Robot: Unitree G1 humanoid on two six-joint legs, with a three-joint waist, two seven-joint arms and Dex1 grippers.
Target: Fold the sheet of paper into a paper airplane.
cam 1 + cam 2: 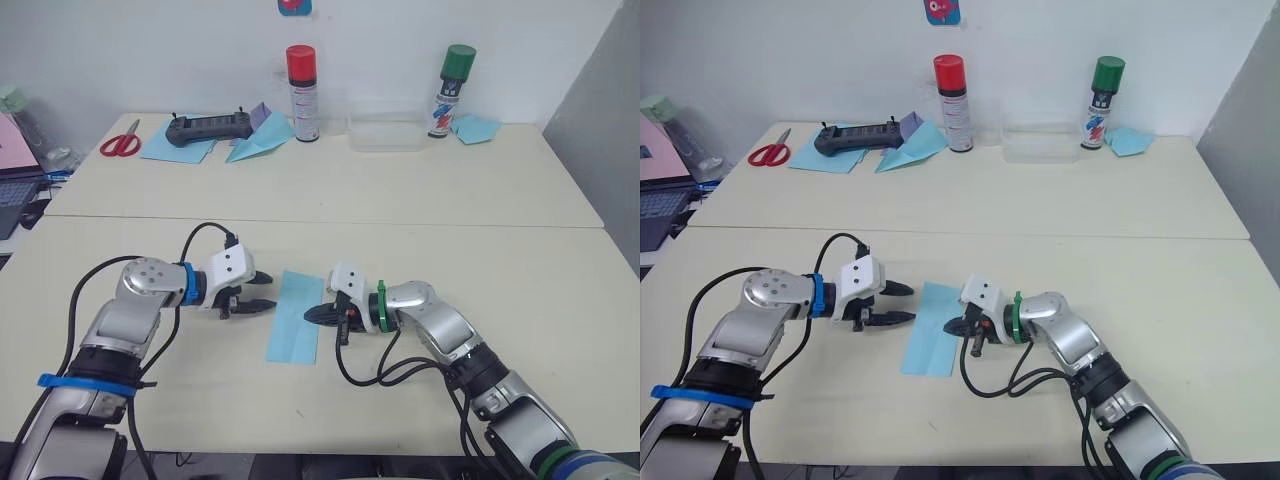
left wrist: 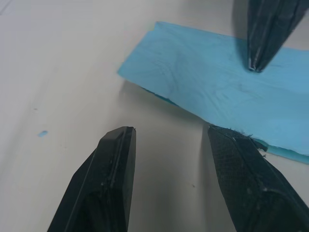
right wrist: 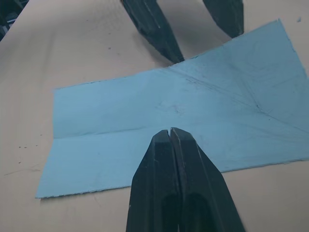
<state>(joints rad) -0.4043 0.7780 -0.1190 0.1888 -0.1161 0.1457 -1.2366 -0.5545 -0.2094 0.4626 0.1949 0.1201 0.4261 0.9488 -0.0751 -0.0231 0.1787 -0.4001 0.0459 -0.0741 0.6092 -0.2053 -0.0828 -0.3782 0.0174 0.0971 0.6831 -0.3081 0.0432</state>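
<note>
You had the sheet of paper (image 1: 295, 317) lying folded between both grippers: right gripper (image 1: 318, 316) pressed together on it, left gripper (image 1: 262, 291) spread beside its edge. Pressing firmly along the fold would have sharpened it.

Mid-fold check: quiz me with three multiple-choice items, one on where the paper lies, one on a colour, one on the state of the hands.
1. Where is the paper?
A. between the two hands
B. under the scissors
C. in the clear tray

2. What colours are the two spray-can caps?
A. both red
B. red and green
C. blue and yellow

3. How are the hands?
A. both open
B. left shut, right open
C. left open, right shut

Key: 1 A, it lies flat between the left hand and right hand. 2 B, one can has a red cap, the other can a green one. 3 C, the left fingers are spread and the right fingers pressed together on the paper.
</note>
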